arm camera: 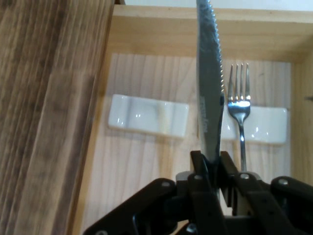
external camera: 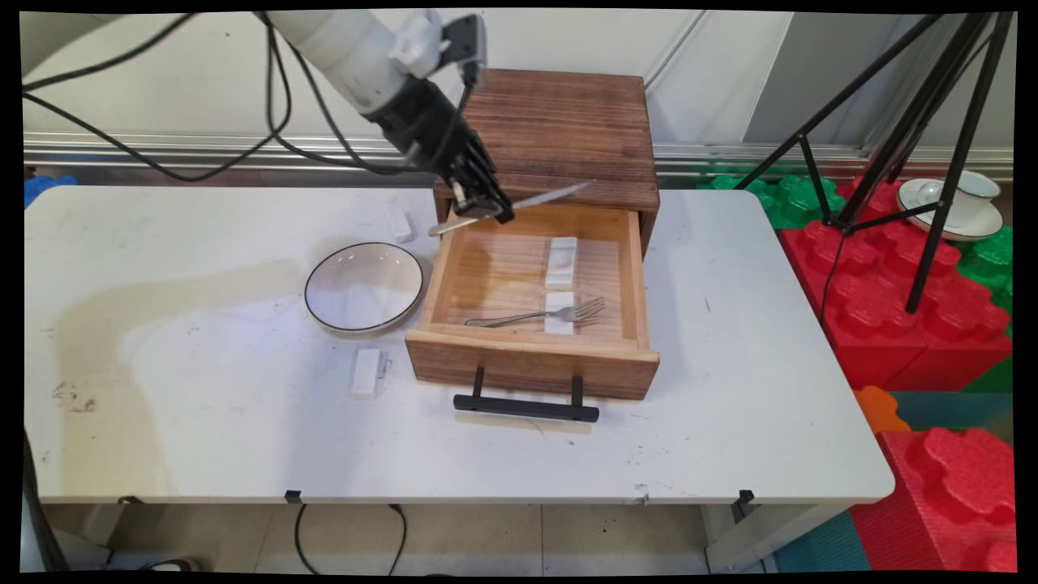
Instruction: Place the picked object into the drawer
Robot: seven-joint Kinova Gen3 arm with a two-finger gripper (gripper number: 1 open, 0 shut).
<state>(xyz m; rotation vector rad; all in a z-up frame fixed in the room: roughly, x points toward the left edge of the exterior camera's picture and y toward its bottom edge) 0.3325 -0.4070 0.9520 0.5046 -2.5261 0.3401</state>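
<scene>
My gripper [external camera: 485,209] is shut on a silver table knife [external camera: 519,207], held level over the back left corner of the open wooden drawer [external camera: 531,350]. The serrated blade [arm camera: 209,83] points away from the hand, across the drawer. Inside the drawer lie two white cutlery rests [external camera: 561,261] [external camera: 559,315]. A silver fork [external camera: 539,315] lies with its tines on the nearer rest. In the hand view the fork [arm camera: 239,110] sits just right of the blade, on the right rest [arm camera: 266,126]; the left rest [arm camera: 148,115] is bare.
The drawer belongs to a dark wooden cabinet [external camera: 568,134] at the table's back. A white bowl with a dark rim [external camera: 364,287] stands left of the drawer. Small white blocks lie at the front [external camera: 366,372] and behind the bowl [external camera: 399,222]. A tripod [external camera: 908,122] and red foam blocks [external camera: 892,292] stand at the right.
</scene>
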